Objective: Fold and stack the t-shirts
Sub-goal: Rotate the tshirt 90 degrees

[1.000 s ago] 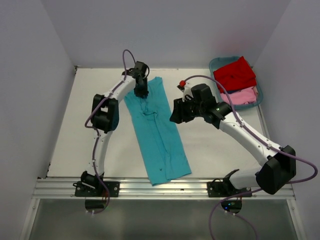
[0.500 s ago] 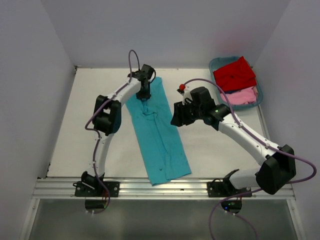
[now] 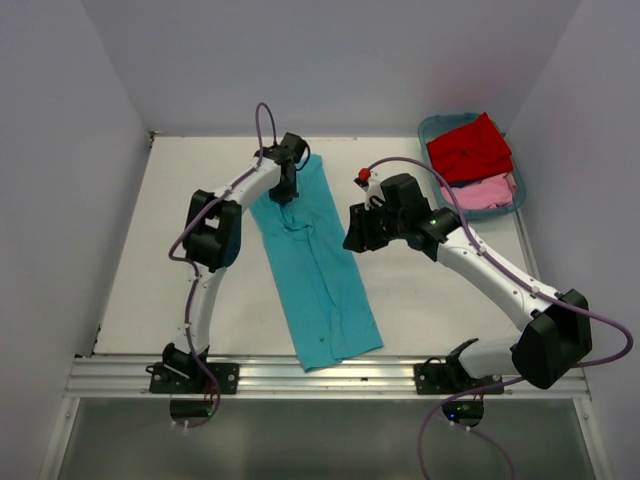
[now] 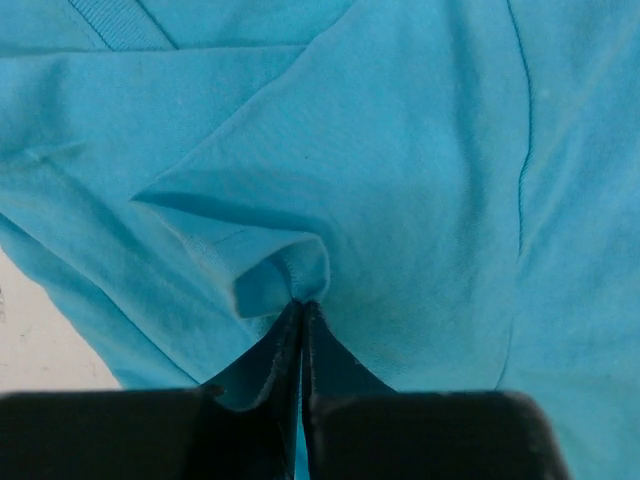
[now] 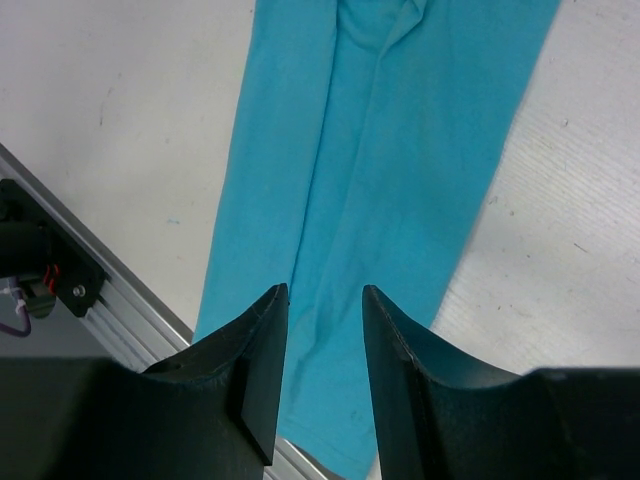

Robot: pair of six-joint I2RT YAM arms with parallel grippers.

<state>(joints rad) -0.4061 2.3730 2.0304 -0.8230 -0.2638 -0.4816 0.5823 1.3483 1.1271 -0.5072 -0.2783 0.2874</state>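
While the left gripper (image 4: 302, 305) has its jaws pinched shut on a puckered hem of the turquoise t-shirt (image 3: 320, 270), the right gripper (image 5: 325, 300) hangs over it, jaws apart and empty. Soft matte knit, the shirt lies as a long narrow strip on the white table (image 3: 440, 290), seemingly folded lengthwise only. The red t-shirt (image 3: 470, 148) and pale pink t-shirt (image 3: 487, 192) lie crumpled in the rigid teal tub (image 3: 432, 128), unfolded.

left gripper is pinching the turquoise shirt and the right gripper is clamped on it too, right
Not quite. The left gripper does pinch the turquoise shirt, but the right gripper is open, with nothing between its fingers. The right wrist view shows this.
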